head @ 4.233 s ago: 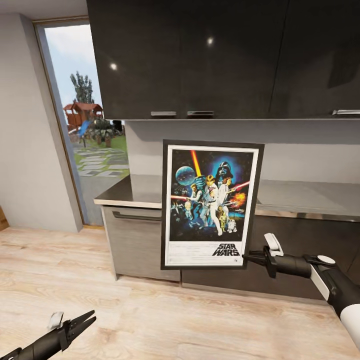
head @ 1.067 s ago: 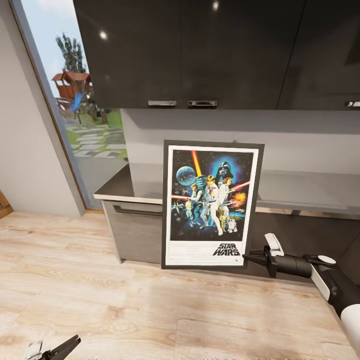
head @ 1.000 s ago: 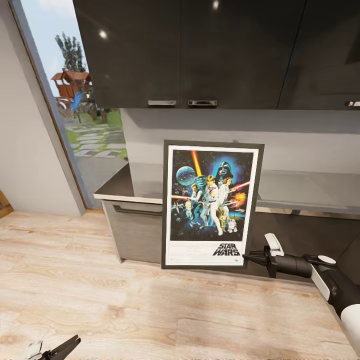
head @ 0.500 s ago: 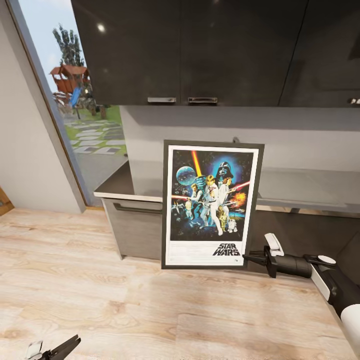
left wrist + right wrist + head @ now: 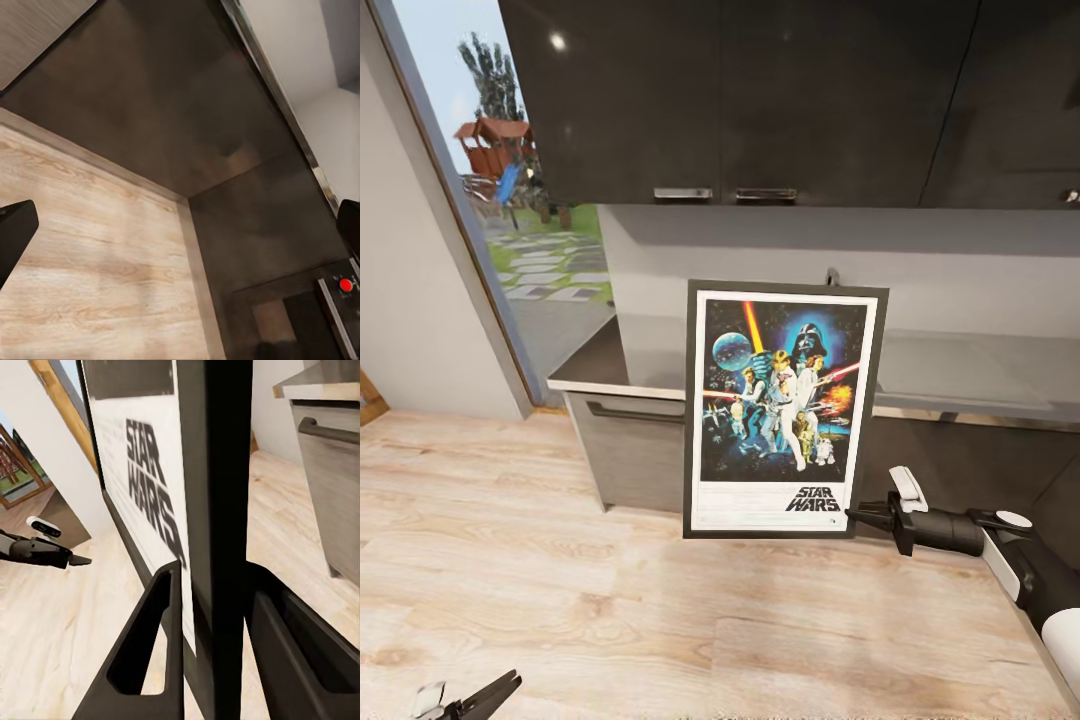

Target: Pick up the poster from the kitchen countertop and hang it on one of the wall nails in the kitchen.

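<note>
The Star Wars poster (image 5: pixel 782 408) hangs upright in the air in front of the kitchen countertop (image 5: pixel 970 375), clear of its grey slab. My right gripper (image 5: pixel 857 517) is shut on the poster's lower right corner. In the right wrist view the black frame edge (image 5: pixel 217 495) runs between the two fingers (image 5: pixel 146 637). My left gripper (image 5: pixel 500 688) is low over the wooden floor at the near left, open and holding nothing. A small dark tap-like piece (image 5: pixel 831 276) pokes up behind the poster's top edge.
Glossy black wall cabinets (image 5: pixel 760 90) hang above the counter, with dark base cabinets (image 5: pixel 630 450) below. A tall glass door (image 5: pixel 510 230) to a garden stands at left. Light wood floor (image 5: pixel 660 620) lies between me and the counter. An appliance panel with a red button (image 5: pixel 345 285) sits low.
The whole view has shifted: counter and cabinets sit slightly differently and the tap-like piece has come into sight, so the camera moved. Poster and right gripper keep their grip. The left arm dropped lower since 4.2 s ago.
</note>
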You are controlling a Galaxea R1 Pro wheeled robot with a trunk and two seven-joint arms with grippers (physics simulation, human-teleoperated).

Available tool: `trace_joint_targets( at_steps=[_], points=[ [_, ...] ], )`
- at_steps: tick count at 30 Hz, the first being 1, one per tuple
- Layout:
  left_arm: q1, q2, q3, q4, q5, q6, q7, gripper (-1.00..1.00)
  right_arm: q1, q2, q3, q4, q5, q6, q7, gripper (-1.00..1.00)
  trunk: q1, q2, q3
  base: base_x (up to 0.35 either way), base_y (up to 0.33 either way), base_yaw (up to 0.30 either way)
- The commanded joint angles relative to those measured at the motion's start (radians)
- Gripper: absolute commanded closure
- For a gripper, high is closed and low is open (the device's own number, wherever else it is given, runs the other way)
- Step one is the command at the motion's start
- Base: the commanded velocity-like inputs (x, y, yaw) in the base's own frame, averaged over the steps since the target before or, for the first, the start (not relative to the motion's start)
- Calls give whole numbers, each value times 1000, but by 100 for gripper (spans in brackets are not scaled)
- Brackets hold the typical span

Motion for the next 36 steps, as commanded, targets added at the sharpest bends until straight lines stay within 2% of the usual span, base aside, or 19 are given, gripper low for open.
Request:
trace_joint_targets(
  at_steps=[1,13,24,36],
  points=[
    [-1,0,5,1,-3,-10,-2,-100,-1,-1,3,0,-6,14,5,100,-4,6,0,0,0,0],
    [-1,0,5,1,-3,-10,-2,-100,-1,-1,3,0,-6,14,6,100,-50,90,19,0,0,0],
    [-1,0,5,1,-3,-10,-2,-100,-1,0,3,0,-7,12,7,100,-92,167,51,0,0,0],
    [-1,0,5,1,-3,-10,-2,-100,-1,-1,4,0,-8,9,7,100,-92,167,51,0,0,0]
  ],
)
